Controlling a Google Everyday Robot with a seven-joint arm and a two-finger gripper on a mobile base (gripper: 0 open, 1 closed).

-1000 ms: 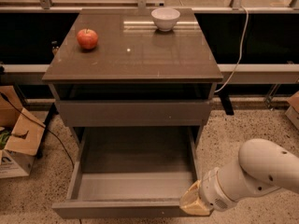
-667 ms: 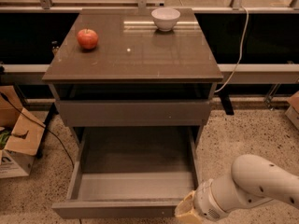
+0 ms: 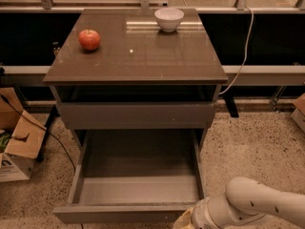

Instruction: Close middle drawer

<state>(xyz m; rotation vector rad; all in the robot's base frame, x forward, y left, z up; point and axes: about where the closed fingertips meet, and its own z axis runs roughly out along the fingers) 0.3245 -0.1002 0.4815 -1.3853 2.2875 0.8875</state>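
The middle drawer [image 3: 125, 213] stands pulled far out of the cabinet, its grey-brown front near the bottom of the camera view and its paler floor [image 3: 138, 191] bare. Above it the matching top-tier drawer front [image 3: 138, 116] sits nearly flush under the cabinet top [image 3: 143, 56]. My gripper [image 3: 183, 222] is at the bottom edge of the view, just in front of the right end of the middle drawer's front. It is mostly cut off by the frame, on the end of my white arm [image 3: 257, 206].
A red apple [image 3: 89, 39] and a white bowl [image 3: 169, 19] stand on the cabinet top. An open cardboard box [image 3: 19, 147] lies on the floor at the left. A pale cable [image 3: 244, 46] hangs at the right, above a dark leg [image 3: 231, 104].
My arm has dropped lower and shifted left, bringing the gripper down to the bottom edge by the drawer front's right end. The drawer has not moved.
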